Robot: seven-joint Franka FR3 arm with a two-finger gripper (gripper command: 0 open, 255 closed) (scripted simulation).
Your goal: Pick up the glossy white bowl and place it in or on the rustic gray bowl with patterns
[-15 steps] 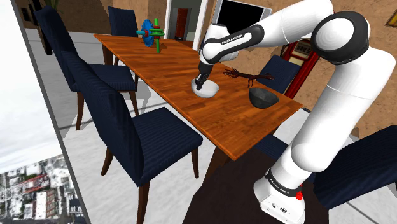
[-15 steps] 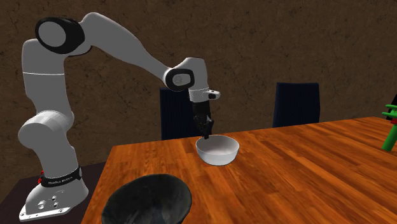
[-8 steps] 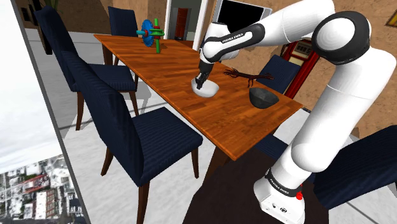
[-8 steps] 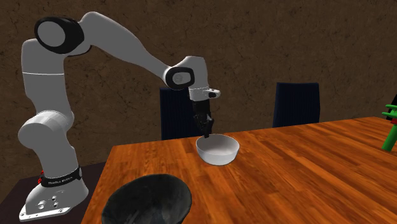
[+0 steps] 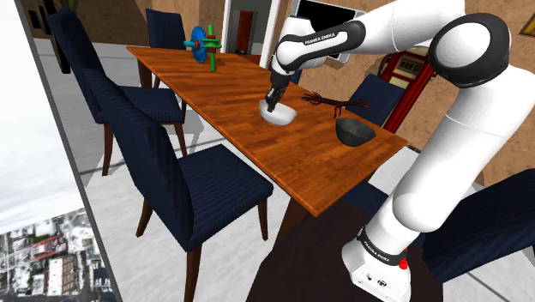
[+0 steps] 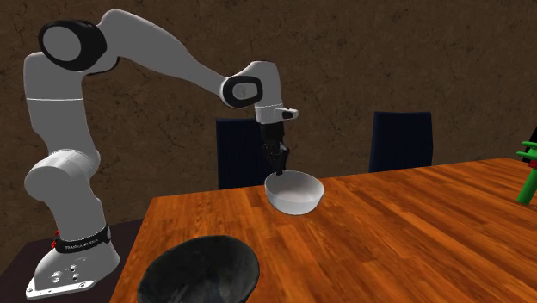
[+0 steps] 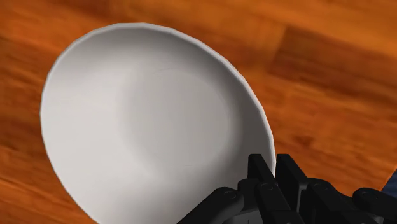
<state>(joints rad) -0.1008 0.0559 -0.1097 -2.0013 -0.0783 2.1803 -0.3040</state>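
Your black claw (image 6: 277, 169) is clenched on the glossy white round bowl (image 6: 295, 193) at its rim. Lift clear of the wooden table (image 6: 413, 232), then move slowly toward the dark gray rounded bowl (image 6: 200, 271).

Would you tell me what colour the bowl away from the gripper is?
That bowl is dark, almost black; the second exterior view shows it best.

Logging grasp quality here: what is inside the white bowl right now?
Nothing: the white bowl shows a bare, smooth inside in the wrist view. The gripper clasps its rim, one finger covering a small patch of the inner wall there.
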